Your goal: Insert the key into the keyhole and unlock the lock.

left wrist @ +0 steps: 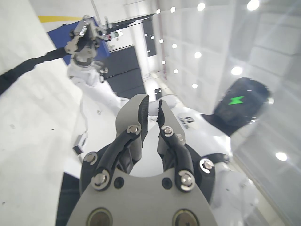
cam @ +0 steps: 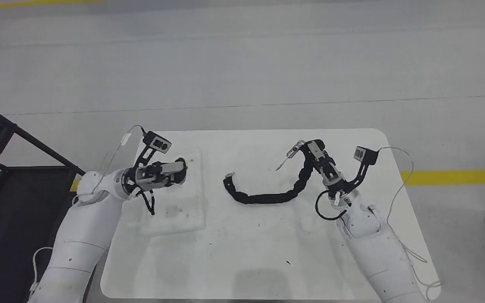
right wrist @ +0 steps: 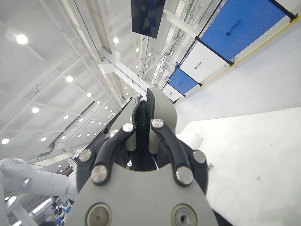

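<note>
Cable lock point(cam: 265, 198) was laid across table middle, one end clamped tight in right gripper point(right wrist: 145, 102). Key point(cam: 286, 159) was judged hung beside that end. Left gripper point(left wrist: 152, 105) was shut, empty, well apart. Insertion was not yet begun; next, key had to be gripped and aligned with keyhole.

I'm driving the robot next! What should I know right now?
Left gripper: shut, empty, by the clear tray.
Right gripper: shut on one raised end of the black cable lock; the rest lies on the table.
A small silver piece sticks out by that end; too small to tell if it is the key.
Done: lock end gripped.
Left: key into keyhole, turn, unlock.
</note>
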{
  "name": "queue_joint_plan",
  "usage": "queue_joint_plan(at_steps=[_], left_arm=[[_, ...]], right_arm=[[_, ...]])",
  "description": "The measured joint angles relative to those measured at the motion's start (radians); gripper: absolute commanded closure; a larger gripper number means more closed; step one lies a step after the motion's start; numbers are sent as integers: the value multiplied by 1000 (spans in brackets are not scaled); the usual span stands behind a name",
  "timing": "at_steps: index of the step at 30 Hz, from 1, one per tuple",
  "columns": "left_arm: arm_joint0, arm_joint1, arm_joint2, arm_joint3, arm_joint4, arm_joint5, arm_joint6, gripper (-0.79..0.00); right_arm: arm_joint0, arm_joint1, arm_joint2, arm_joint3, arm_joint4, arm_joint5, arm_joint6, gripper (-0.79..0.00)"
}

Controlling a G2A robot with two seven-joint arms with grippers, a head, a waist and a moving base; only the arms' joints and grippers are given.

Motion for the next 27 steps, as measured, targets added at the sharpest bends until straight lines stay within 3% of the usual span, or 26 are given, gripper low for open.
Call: queue_joint_plan(at_steps=[4,6,10,13,17,27], left_arm=[[-21,0,33,60,-55,-5,2,0],[-44,3,50,106,-31,-5,3,-785],[-82,2,88,180,-22,-5,3,-785],[-84,2,90,183,-22,-5,2,-785],[-83,2,89,182,-22,-5,2,-785],[-83,2,90,182,-22,-5,2,-785]], right_arm=[[-1,-1,-5,-2,-10,15,0,0],[3,-3,-11,4,-18,44,-3,0],[40,-13,-39,60,2,196,-3,0],[95,-23,-62,134,33,326,1,0],[166,-37,-101,232,-42,464,-59,0],[232,-68,-178,328,-257,643,-264,0]])
